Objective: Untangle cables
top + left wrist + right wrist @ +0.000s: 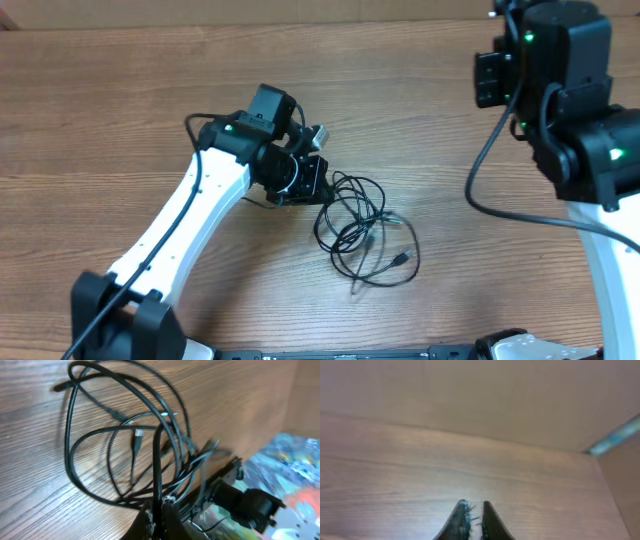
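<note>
The cables [360, 225] lie as a loose tangle of thin black loops on the wooden table, just right of centre. One small black plug [402, 260] sticks out at the lower right. My left gripper [318, 185] is at the tangle's upper-left edge. In the left wrist view its fingers [159, 515] are shut on one black cord that runs upward into the loops [100, 435], and a silvery-tipped plug [137, 435] lies among them. My right gripper [490, 80] is far off at the back right, and its fingers [474, 510] are shut on nothing above bare wood.
A thick black arm cable [480, 170] hangs in a curve from the right arm over the table. The table's far edge meets a plain wall [470, 390]. A colourful blurred surface [295, 460] shows at the right of the left wrist view.
</note>
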